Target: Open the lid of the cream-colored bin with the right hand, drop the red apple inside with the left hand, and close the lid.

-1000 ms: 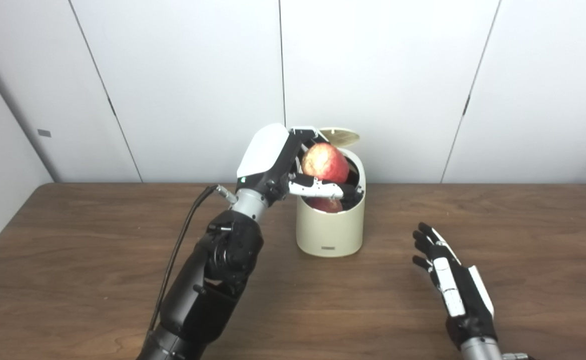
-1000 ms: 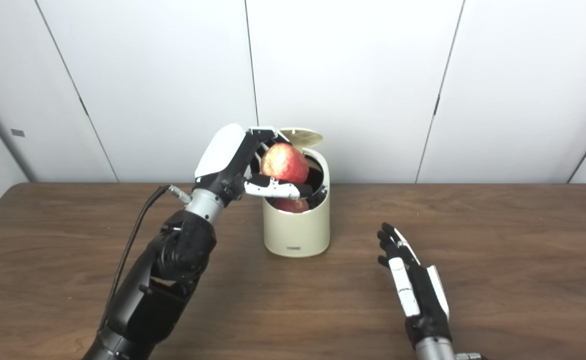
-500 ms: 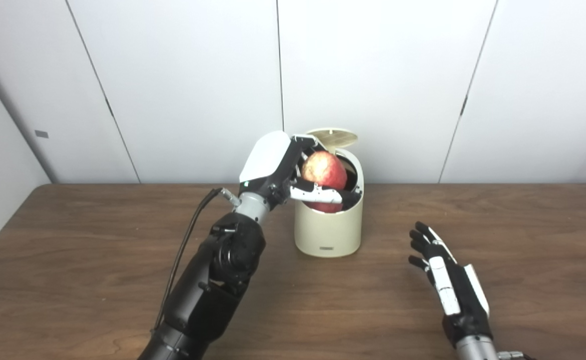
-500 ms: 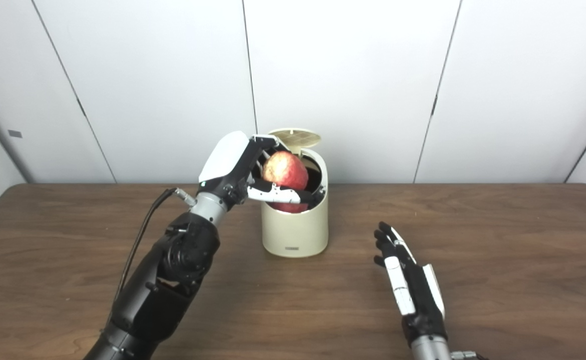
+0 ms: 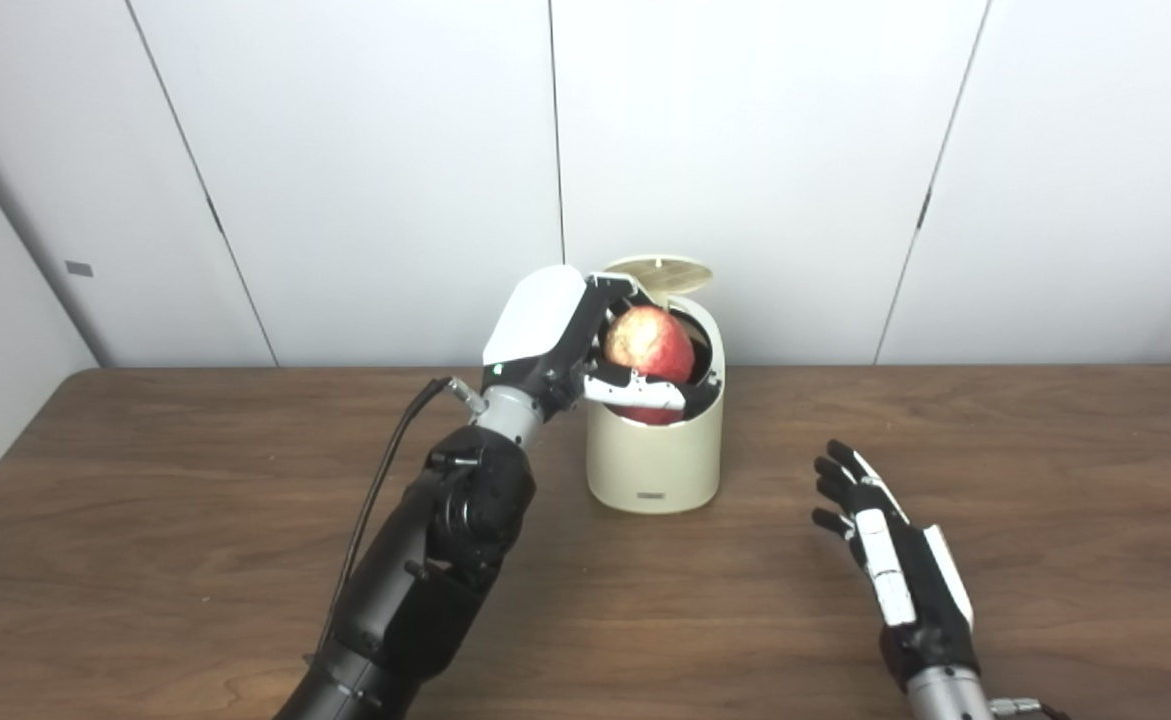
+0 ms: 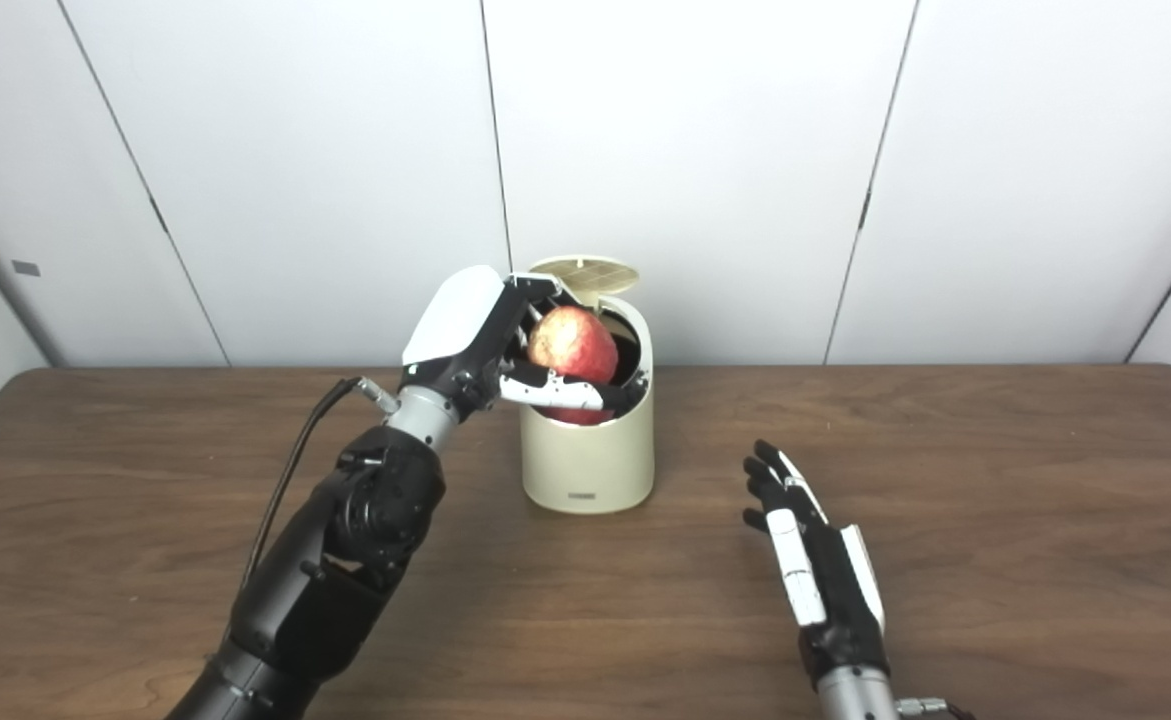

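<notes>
Nearest, the right hand point(image 5: 895, 560) hovers over the dark wood-grain table point(image 5: 145, 520), fingers spread, holding nothing. Farther back, the left hand point(image 5: 585, 345) grips one red apple point(image 5: 648, 342) in the mouth of the one cream-colored cylindrical bin point(image 5: 655, 455), its round lid point(image 5: 659, 274) raised. White wall panels point(image 5: 365, 170) stand behind.

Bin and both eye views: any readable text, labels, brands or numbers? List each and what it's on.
No text can be read in either view.
Small dark badge low on the front of the cream bin: too small and blurred to read.
Small grey plate on the left wall panel: no legible marking.
Left hand, red apple, lid, right hand, table: no writing visible.
</notes>
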